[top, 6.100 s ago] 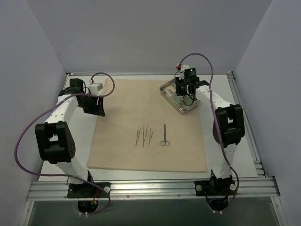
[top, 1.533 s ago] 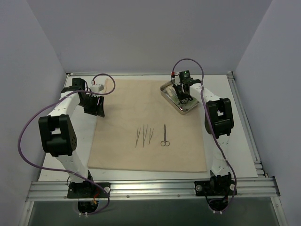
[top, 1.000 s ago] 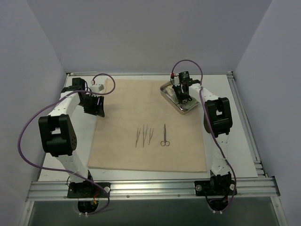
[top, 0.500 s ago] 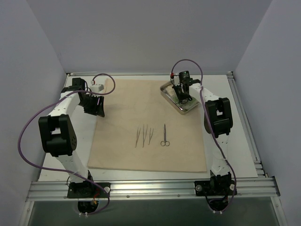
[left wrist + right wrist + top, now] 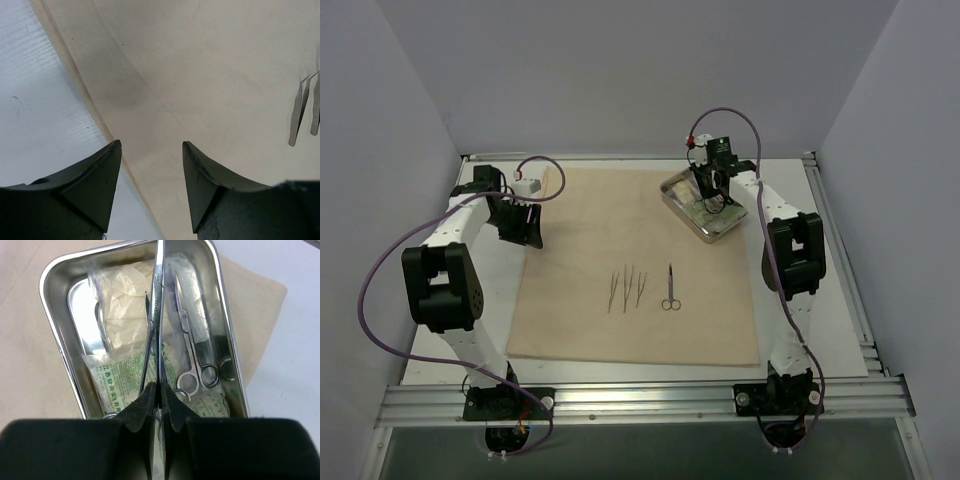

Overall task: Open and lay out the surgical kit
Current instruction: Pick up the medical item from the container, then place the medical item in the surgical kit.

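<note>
Your right gripper (image 5: 160,386) is clamped on a thin steel instrument (image 5: 159,315) over the tray (image 5: 55,340). So narrow a grip may let it swivel and drop. Your left gripper (image 5: 151,150) stands apart.

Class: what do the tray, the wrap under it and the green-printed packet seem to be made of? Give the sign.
Tray: polished steel, mirror-bright reflections.
Wrap: matte beige cloth, probably; faint fold creases.
Packet: thin plastic film, likely; wrinkled, glossy.

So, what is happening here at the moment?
The right gripper is shut on a thin metal tool over the tray, where scissors and packets lie. Tweezers and forceps lie on the cloth. The left gripper is open over the cloth's left edge, holding nothing.
</note>
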Motion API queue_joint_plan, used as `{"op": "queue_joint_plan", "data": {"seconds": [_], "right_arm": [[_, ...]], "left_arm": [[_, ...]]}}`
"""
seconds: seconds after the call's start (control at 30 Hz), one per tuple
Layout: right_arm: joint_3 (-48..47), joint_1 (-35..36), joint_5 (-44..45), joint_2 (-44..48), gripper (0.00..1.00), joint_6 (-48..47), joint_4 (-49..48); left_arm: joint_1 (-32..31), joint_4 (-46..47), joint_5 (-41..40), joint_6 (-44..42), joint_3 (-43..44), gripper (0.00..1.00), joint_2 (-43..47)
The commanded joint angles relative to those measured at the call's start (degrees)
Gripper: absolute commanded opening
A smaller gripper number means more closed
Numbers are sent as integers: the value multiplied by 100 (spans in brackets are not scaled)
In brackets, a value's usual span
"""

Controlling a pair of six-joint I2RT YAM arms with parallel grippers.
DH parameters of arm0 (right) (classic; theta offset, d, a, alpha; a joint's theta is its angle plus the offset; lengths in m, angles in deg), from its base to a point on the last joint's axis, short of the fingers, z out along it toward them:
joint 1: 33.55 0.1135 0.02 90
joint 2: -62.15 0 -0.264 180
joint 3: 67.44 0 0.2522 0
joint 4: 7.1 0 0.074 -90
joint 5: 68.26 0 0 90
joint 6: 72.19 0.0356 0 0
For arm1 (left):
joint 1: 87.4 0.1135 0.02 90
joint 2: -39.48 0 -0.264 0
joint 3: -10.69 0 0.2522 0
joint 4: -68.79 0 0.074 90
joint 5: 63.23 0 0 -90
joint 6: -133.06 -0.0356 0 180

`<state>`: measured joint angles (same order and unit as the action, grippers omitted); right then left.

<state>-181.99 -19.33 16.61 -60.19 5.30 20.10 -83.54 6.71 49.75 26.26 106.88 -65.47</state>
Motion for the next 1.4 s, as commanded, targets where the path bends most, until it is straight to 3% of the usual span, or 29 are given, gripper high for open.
{"op": "queue_joint_plan", "data": {"seconds": [0.0,0.13,0.27,0.47,0.73,1.07,1.37], "right_arm": [[60,-33,205,693,0,396,-376],[629,37,292,1518,0,1285,-989],[1945,457,1169,2738,0,2260,-1106],[3749,1188,1506,4023,0,3517,-983],[5832,2040,1418,4474,0,4591,-1149],[6177,2024,1058,3912,0,4030,-1563],[5992,1909,1163,3568,0,3747,-948]], "left_arm": [[36,-82,145,-34,238,61,150],[36,-55,163,-25,212,61,194],[36,-11,207,-25,177,61,273],[36,103,321,-34,36,61,475],[36,164,505,1,-61,61,616],[36,156,549,1,-61,61,660],[36,147,567,1,-43,61,616]]}}
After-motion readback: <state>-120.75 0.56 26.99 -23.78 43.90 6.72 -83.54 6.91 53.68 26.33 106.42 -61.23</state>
